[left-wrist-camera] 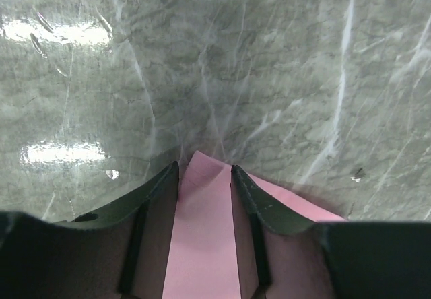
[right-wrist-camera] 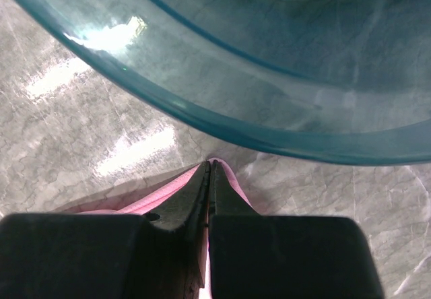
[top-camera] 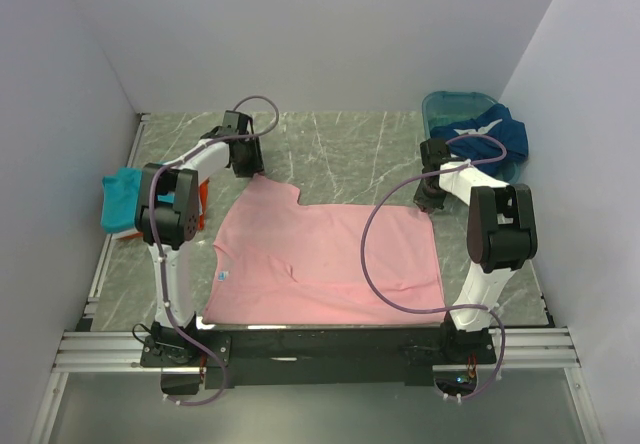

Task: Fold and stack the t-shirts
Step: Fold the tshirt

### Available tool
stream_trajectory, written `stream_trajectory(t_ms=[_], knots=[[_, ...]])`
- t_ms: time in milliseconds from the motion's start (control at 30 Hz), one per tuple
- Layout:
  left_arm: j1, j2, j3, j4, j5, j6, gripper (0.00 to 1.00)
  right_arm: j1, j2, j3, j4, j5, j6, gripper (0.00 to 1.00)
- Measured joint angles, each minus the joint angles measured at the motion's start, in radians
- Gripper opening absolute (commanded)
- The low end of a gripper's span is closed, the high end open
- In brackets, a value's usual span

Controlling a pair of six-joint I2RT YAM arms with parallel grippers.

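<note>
Pink shirt lies flat between both arms, right gripper clamped on its corner, left gripper half-closed astride another, which might slip free when lifted.

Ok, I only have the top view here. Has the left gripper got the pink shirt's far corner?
Observer: On the left wrist view, a fold of the pink shirt fills the gap in the left gripper, touching both fingers.
Operator: And the right?
Observer: The right gripper has its jaws shut, with pink cloth pinched at the tips.
Operator: Anything close ahead of it?
Observer: The basin wall stands just beyond the fingertips, with bare table between them.
</note>
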Motion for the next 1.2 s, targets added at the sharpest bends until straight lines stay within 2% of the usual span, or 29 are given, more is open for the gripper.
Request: stream_trajectory(t_ms=[233, 567, 800, 933, 1067, 1200], knots=[[0.002, 0.027, 0.008, 0.006, 0.000, 0.021, 0.42, 0.000, 0.000, 0.000, -0.002, -0.006, 0.000, 0.00], [0.002, 0.065, 0.056, 0.019, 0.004, 0.056, 0.33, 0.000, 0.000, 0.000, -0.003, -0.010, -0.001, 0.00], [0.003, 0.065, 0.056, 0.019, 0.016, 0.071, 0.31, 0.000, 0.000, 0.002, -0.005, -0.014, -0.001, 0.00], [0.004, 0.065, 0.049, 0.022, 0.035, 0.074, 0.20, 0.000, 0.000, 0.002, -0.006, -0.017, -0.001, 0.00], [0.006, 0.065, 0.042, 0.028, 0.055, 0.072, 0.00, 0.000, 0.000, 0.002, -0.008, -0.021, -0.001, 0.00], [0.006, 0.065, 0.037, 0.041, 0.081, 0.072, 0.00, 0.000, 0.000, 0.004, -0.011, -0.023, -0.001, 0.00]])
